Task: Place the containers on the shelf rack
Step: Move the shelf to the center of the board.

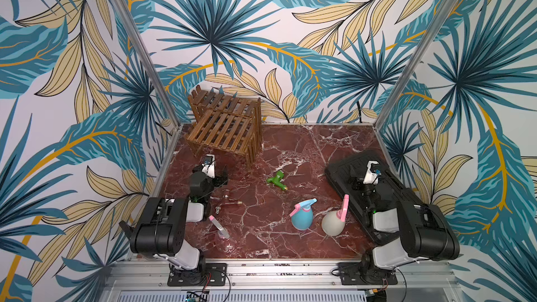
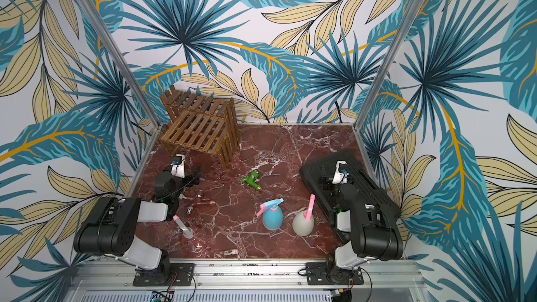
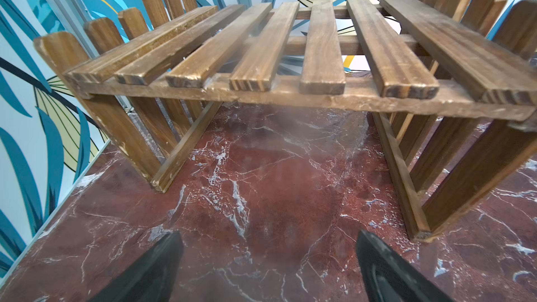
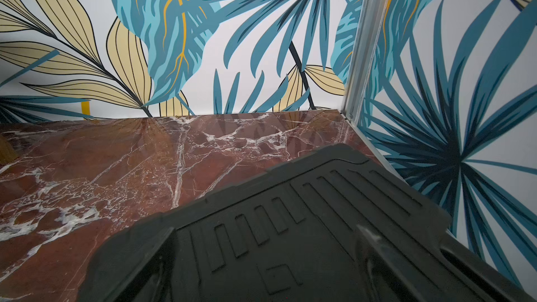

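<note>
The containers stand on the red marble table (image 1: 305,146), none of them on the shelf rack (image 1: 226,129). In both top views the light blue bottle (image 1: 302,218) and the cream-white bottle (image 1: 332,224) stand upright just beside each other near the front edge, on the right arm's side. The clear pinkish bottle (image 1: 223,236) stands well apart from them, close to the left arm's base.

The shelf rack sits in the far left corner against the wall. The left gripper (image 3: 268,233) is low, just in front of it. Its fingers are spread wide with only bare marble between them, and the lower tier's slats fill its wrist view.

The right gripper (image 4: 264,230) is over the black ribbed case (image 1: 340,171) at the table's right edge, fingers likewise spread and grasping nothing — whether they touch the case I cannot tell.

A green fitting (image 1: 276,180) lies mid-table between the rack and the blue bottle. A small brass-tipped fitting (image 1: 232,202) lies near the left arm.
</note>
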`<state>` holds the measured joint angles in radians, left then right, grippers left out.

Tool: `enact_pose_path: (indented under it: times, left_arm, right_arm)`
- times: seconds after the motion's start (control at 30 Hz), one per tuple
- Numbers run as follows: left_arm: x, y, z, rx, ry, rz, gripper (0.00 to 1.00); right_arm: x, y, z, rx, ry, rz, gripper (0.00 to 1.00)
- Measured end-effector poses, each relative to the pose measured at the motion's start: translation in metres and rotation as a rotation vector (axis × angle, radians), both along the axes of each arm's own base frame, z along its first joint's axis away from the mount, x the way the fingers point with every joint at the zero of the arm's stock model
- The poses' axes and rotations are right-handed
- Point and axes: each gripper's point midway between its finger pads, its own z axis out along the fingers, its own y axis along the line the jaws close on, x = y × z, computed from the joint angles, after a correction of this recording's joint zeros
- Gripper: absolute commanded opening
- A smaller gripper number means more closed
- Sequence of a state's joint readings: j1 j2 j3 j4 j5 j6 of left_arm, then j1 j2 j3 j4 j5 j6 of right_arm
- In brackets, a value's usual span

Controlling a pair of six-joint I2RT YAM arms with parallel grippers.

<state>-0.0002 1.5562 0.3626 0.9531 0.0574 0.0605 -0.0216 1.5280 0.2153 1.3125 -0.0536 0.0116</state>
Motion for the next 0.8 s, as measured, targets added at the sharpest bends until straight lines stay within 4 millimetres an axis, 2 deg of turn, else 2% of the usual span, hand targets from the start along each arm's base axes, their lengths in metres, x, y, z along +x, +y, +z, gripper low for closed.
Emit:
enact_pose_path:
  times: [0.37,0.47,0.53,0.67,0.8]
  left_arm:
    - [0.0,-0.001,0.0,0.0,0.0,-0.004,1.0]
    - [-0.003,-0.001,0.007,0.0,-0.002,-0.003,1.0]
    - [-0.008,0.001,0.026,-0.001,-0.03,0.004,1.0]
    - [-0.019,0.005,0.073,-0.022,-0.087,0.033,1.0]
    - [-0.027,0.007,0.127,-0.06,-0.111,0.051,1.0]
  right_arm:
    - [0.0,0.0,0.0,0.0,-0.001,0.0,0.99]
    - [-0.003,0.0,0.011,0.001,-0.014,-0.001,0.99]
    - [-0.007,-0.001,0.033,0.011,-0.053,-0.009,0.99]
    - [-0.006,-0.003,0.102,0.058,-0.147,-0.02,0.99]
    - [-0.008,0.006,0.167,0.114,-0.196,0.035,0.99]
